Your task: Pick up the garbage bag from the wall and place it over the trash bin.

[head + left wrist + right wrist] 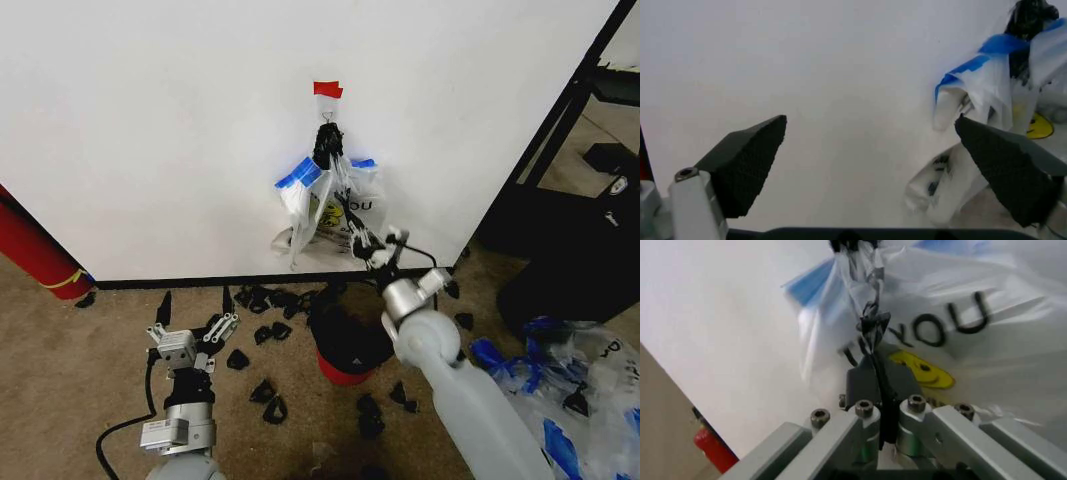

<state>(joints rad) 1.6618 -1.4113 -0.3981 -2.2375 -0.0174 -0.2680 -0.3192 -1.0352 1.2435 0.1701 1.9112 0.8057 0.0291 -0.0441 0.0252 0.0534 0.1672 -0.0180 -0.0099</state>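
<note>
black scraps [262, 392] litter carpet [60, 370].

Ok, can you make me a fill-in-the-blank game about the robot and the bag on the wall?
1. The garbage bag hangs from a hook on the ____.
2. The right tool is shut on the ____.
3. The trash bin on the floor is red outside with a ____ rim.
4. The left tool waits low, with its fingers ____.

Missing words: wall; garbage bag; black; open

Garbage bag [335, 205] thin glossy plastic (crinkled); wall [150, 120] smooth matt.
</note>
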